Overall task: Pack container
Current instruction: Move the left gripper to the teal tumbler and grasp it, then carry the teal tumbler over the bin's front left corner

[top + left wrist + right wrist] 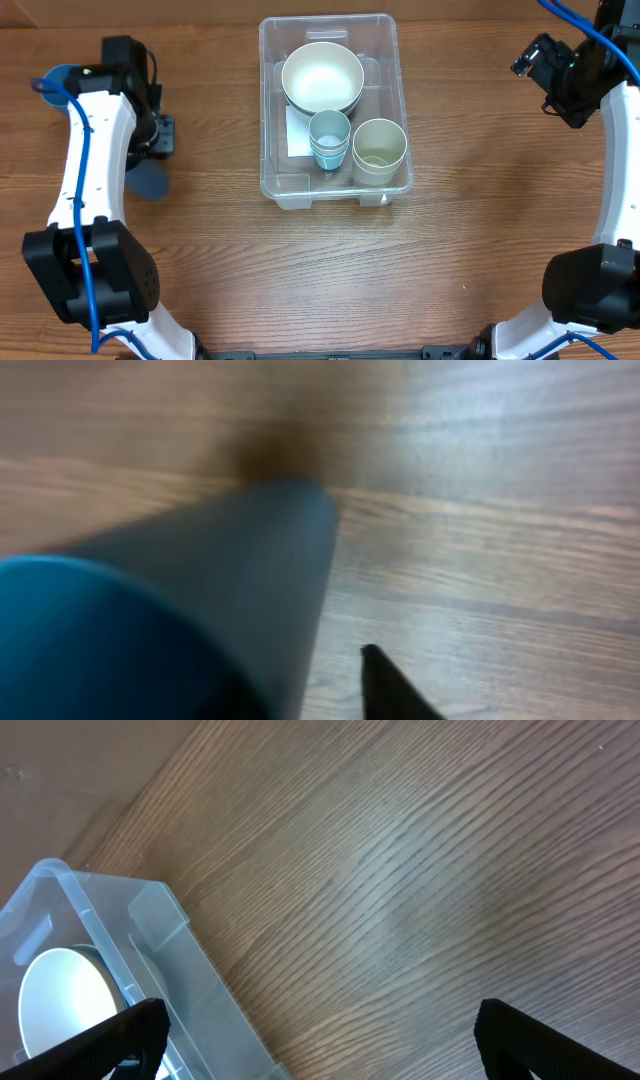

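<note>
The clear plastic container (272, 150) stands at the table's middle. It holds a white bowl (322, 78), a stack of light blue cups (330, 140) and a beige cup (379, 150). My left gripper (160, 135) is at the left and looks shut on a dark blue cup (150, 182). In the left wrist view the blue cup (200, 590) fills the left side; one finger shows beside it, the other is hidden. My right gripper (535, 60) is open and empty at the far right; its wrist view (320, 1040) shows the container's corner (150, 935) and the bowl (60, 1000).
Another blue object (55, 80) lies partly under the left arm at the far left. The table is bare wood in front of the container and between the container and the right arm.
</note>
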Controlling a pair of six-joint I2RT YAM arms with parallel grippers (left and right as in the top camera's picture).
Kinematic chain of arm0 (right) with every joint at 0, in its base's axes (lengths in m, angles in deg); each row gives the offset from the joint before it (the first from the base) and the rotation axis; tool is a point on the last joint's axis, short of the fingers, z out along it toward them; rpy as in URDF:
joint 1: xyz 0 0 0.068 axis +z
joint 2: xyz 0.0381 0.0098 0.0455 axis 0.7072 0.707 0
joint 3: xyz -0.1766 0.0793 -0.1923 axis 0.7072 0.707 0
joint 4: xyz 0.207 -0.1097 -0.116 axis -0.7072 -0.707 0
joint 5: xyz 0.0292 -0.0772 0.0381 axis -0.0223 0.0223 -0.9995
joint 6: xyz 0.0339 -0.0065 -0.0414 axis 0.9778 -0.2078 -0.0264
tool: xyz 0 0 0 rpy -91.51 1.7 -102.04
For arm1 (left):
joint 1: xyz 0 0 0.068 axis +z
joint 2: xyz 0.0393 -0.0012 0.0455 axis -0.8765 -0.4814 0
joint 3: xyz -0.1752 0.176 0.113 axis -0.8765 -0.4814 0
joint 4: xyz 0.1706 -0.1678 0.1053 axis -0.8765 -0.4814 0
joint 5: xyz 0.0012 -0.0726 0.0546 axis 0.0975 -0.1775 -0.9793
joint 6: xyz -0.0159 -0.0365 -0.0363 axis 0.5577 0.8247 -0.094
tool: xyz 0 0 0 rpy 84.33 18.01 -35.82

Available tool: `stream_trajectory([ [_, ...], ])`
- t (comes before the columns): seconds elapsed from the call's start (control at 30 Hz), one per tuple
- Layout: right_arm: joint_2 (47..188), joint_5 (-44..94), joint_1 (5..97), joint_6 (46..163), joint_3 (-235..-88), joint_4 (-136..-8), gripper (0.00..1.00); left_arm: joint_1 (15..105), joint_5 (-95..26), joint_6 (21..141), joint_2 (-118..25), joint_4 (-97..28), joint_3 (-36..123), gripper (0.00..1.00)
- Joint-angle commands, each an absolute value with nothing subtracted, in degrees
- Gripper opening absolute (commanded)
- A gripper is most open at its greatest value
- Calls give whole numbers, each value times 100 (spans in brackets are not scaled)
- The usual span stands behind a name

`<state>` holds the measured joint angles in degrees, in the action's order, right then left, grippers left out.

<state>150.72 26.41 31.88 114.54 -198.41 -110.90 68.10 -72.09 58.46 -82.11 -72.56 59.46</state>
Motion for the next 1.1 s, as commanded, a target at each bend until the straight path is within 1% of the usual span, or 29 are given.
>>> stream_trajectory([
  [0.0, 14991, 2691, 3180, 11464, -19966, -11061, 100, 6838, -7019, 5923, -8302, -7070, 5646, 4],
  [0.17, 14991, 2689, 3180, 11464, -19966, -11059, 100, 6827, -6818, 6069, -8298, -7033, 5699, 4],
  [0.3, 14991, 2691, 3180, 11464, -19966, -11059, 100, 6827, -6147, 6017, -8287, -7162, 6027, 4],
  [0.47, 14991, 2691, 3180, 11464, -19966, -11059, 100, 6733, -5550, 5837, -8283, -7695, 6803, 4],
  [0.6, 14991, 2691, 3180, 11462, -19966, -11059, 100, 6377, -5082, 5512, -8239, -8119, 7367, 4],
  [0.8, 14991, 2691, 3180, 11464, -19966, -11059, 100, 5553, -5056, 5204, -8178, -8659, 8003, 4],
  [1.07, 14991, 2691, 3180, 11464, -19966, -11059, 100, 4563, -5028, 5188, -8178, -8677, 8153, 4],
])
